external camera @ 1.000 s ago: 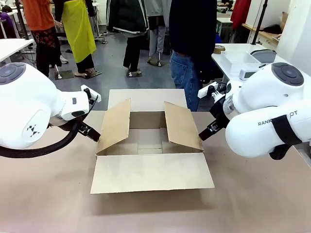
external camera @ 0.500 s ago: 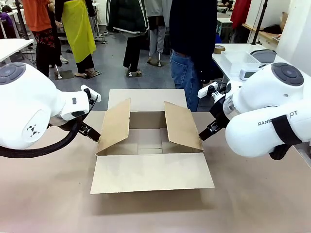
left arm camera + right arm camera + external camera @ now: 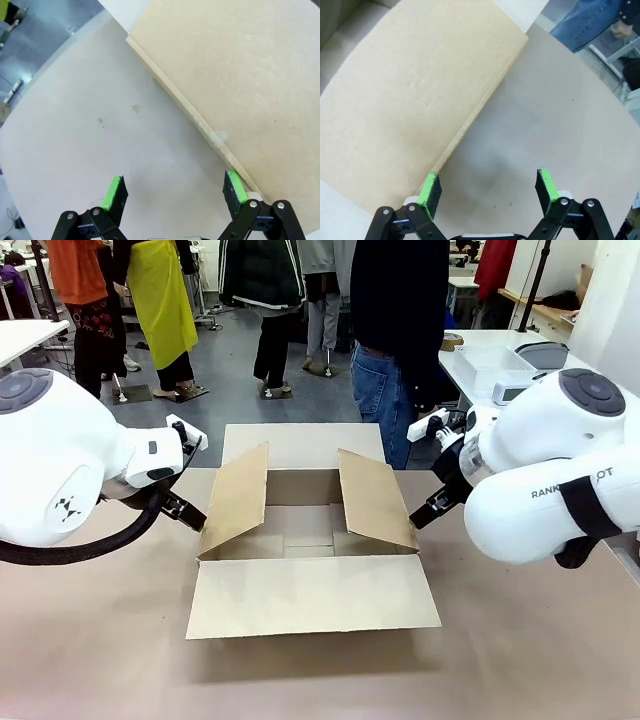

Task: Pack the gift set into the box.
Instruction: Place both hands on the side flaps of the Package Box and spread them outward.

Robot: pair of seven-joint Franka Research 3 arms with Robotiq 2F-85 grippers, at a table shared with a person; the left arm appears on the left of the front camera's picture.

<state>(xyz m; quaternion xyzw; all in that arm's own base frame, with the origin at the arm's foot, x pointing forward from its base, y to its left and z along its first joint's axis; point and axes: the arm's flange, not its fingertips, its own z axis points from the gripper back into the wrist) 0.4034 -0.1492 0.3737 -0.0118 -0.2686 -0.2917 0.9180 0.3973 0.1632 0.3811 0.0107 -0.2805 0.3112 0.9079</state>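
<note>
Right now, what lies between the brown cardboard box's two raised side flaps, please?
Only the bare floor of the brown cardboard box, in the front view.

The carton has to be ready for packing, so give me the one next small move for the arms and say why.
Probably ease both side flaps outward. The brown corrugated cardboard carton has its left flap and right flap leaning in over the opening, narrowing it. The left gripper and right gripper are open and hold nothing, each just outside its flap's edge.
</note>
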